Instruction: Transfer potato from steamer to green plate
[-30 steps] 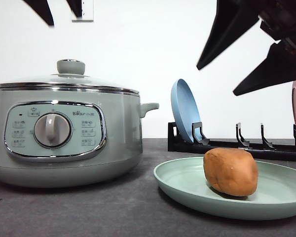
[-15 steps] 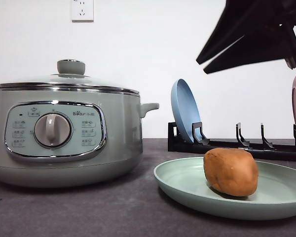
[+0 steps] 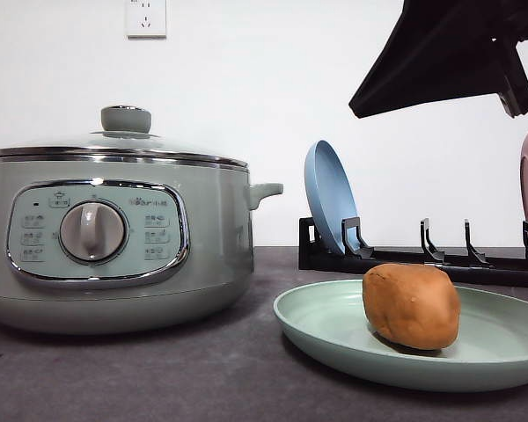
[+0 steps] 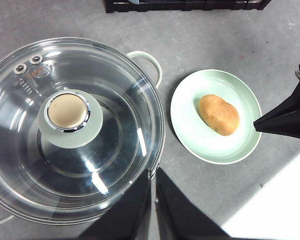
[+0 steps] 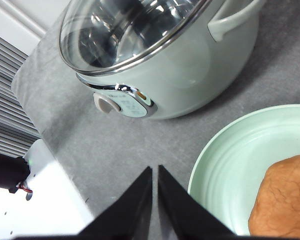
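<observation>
My right gripper (image 3: pixel 440 75) is matte black, its fingers broad flat blades tapering to sharp points. My left gripper (image 4: pixel 153 200) has the same plain black wedge-shaped fingers (image 4: pixel 135 210), smooth-faced, with no markings I can make out.

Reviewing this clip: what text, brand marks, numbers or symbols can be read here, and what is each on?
Brand mark on the steamer front panel, right of the dial: Latin letters, too blurred to read with certainty.
Button labels around the dial: small characters, too small to read.
Marks on the glass lid near its two vent holes: illegible.
Potato, green plate: no text.
</observation>
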Motion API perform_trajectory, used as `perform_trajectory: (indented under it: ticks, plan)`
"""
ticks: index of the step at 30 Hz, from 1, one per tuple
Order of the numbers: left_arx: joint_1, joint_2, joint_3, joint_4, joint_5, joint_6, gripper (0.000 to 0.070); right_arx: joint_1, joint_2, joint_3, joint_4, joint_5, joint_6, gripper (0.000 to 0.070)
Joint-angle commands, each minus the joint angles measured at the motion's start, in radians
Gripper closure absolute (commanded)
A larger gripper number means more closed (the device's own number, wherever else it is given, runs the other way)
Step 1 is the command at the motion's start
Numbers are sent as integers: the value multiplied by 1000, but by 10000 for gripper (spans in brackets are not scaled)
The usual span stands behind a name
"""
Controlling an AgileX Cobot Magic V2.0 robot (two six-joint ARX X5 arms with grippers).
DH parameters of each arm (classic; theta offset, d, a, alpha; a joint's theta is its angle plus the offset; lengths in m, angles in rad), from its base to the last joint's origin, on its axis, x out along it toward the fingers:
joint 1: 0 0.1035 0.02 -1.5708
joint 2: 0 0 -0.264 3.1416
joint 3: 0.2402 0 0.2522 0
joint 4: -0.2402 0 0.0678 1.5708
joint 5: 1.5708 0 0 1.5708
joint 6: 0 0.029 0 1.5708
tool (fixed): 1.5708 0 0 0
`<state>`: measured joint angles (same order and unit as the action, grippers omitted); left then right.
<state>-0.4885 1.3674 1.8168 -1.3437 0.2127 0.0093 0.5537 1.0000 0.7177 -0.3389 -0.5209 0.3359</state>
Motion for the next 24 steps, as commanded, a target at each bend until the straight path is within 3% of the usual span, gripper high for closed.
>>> perform_trajectory:
  ticks: [1,4,8,15,24]
  plan:
    - [-5,11,29,5,2,-2,696,7,4,18,10,-2,-14,694]
    - [-5,11,29,4,2,-2,696,7,4,18,10,-2,-14,694]
    - [19,-38,25,58,-25,87,695,7,4,18,10,-2,-14,694]
    - [164,-259,-94,473,-25,127,695,7,4,18,10,-2,-14,694]
    - [432,-656,-645,987,-44,139,695,7,4,18,10,-2,-14,694]
